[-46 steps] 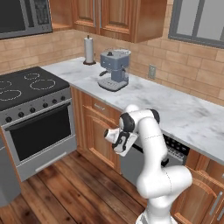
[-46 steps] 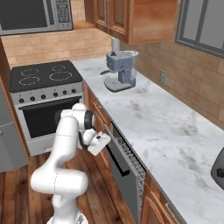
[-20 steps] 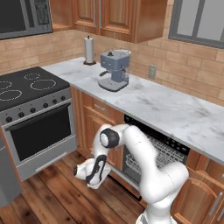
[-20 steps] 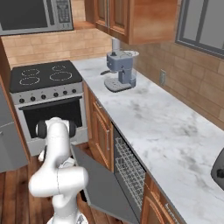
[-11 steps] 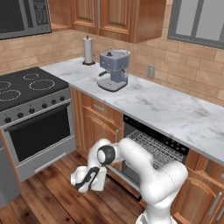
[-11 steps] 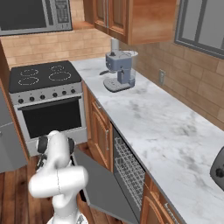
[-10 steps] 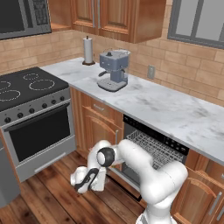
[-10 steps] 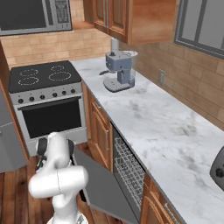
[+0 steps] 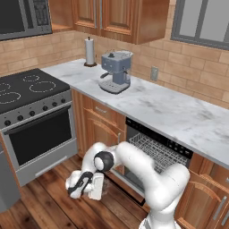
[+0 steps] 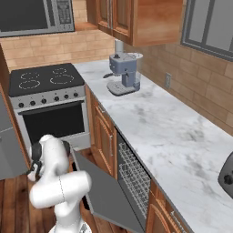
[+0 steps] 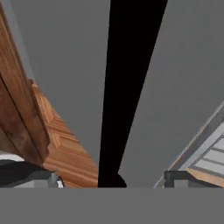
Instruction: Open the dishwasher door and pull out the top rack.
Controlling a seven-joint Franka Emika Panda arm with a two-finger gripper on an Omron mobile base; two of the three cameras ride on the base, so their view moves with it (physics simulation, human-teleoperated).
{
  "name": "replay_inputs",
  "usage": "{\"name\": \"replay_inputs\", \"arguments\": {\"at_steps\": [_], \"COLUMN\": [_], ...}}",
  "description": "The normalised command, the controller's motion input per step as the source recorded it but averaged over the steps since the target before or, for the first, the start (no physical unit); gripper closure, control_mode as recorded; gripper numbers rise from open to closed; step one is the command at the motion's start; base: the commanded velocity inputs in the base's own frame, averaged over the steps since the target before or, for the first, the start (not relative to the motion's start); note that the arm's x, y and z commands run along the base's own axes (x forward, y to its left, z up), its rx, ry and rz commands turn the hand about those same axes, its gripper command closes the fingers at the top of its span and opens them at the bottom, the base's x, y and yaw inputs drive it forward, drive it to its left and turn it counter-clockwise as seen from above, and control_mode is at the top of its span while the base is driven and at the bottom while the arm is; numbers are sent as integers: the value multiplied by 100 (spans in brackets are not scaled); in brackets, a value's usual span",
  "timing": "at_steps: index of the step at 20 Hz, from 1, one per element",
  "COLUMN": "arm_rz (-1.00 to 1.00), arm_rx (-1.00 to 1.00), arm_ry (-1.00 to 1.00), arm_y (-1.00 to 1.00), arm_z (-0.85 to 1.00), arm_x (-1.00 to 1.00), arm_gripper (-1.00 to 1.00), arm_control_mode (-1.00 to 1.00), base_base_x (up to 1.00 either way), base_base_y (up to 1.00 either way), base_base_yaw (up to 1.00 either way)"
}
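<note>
Two dark fingertips (image 11: 30, 177) of the tool (image 11: 111, 179) are standing wide apart, released, with the thin dark bar handle (image 11: 129, 87) running up between them and touching neither. Behind that handle the dishwasher door (image 10: 107, 193) is swung partway down, at a slant, just beyond the tool (image 9: 85, 185) hanging low over the wooden floor (image 9: 40, 203). Farther back, the top rack (image 9: 156, 152) is sitting inside the open dishwasher, under the marble table (image 9: 179, 114).

A grey coffee machine (image 9: 115, 71) stands on the marble counter (image 9: 179, 114), with a paper towel roll (image 9: 90, 51) at its 10 o'clock. A black-topped stove (image 9: 27, 91) sits at 9 o'clock, over a wooden floor (image 9: 40, 205).
</note>
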Motion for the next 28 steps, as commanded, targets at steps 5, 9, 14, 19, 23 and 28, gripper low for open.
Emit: {"name": "replay_inputs", "arguments": {"at_steps": [5,9,14,19,23,28], "arm_rz": [10,13,15,13,8,4], "arm_rx": [37,28,28,26,26,16], "arm_ry": [-3,-22,-33,-33,-22,-3], "arm_y": [1,-9,-28,-38,-25,-20], "arm_z": [71,99,100,100,100,100], "arm_x": [-91,-66,-34,-20,-18,-1], "arm_gripper": [-100,-100,-100,-100,-100,-100], "arm_control_mode": [-100,-100,-100,-100,-100,-100], "base_base_x": [0,0,0,0,0,0], "base_base_y": [0,0,0,0,0,0], "base_base_yaw": [0,0,0,0,0,0]}}
